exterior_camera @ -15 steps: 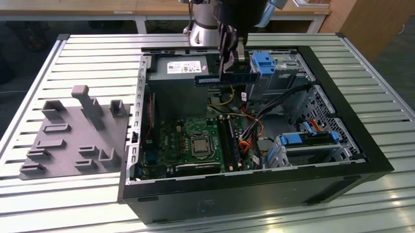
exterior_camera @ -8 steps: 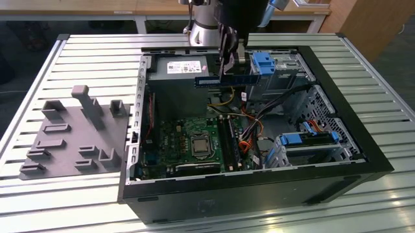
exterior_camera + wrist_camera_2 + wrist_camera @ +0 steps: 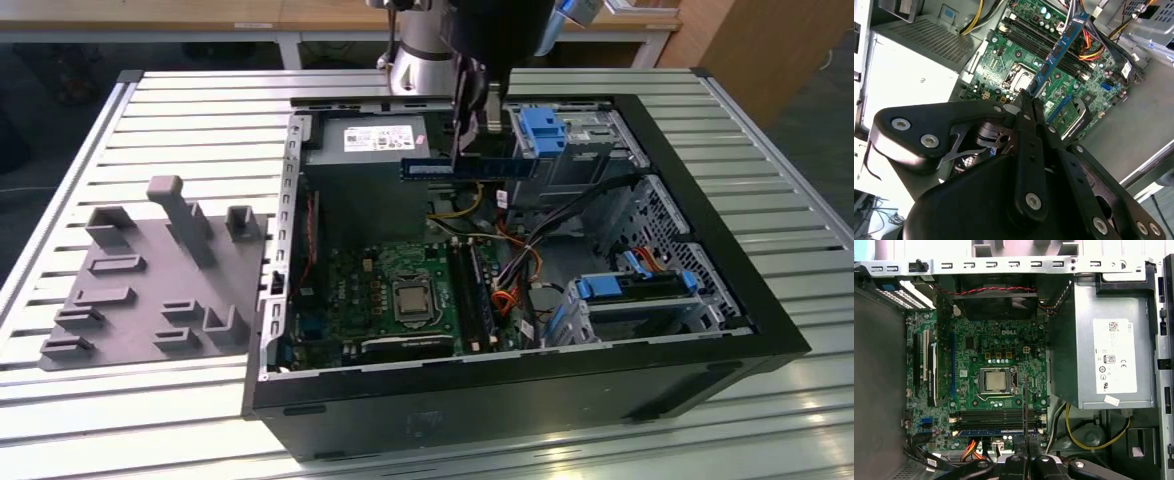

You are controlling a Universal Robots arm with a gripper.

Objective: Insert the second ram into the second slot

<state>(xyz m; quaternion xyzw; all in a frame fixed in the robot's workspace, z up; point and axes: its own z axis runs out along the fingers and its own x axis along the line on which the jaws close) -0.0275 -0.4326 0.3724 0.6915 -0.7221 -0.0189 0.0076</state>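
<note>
Slatted metal table (image 3: 174, 110) carries the open computer case (image 3: 727, 270); above it, you find the gripper (image 3: 465, 150) pressed together on the second ram (image 3: 501, 168), which it pinches by the upper edge. In the exterior view the stick hangs level, well clear of the motherboard (image 3: 387, 290) and its memory slots (image 3: 467, 285), near the power supply (image 3: 367, 150). A grey fixture plate (image 3: 147, 280) lies beside the case, on the exterior view's left.
</note>
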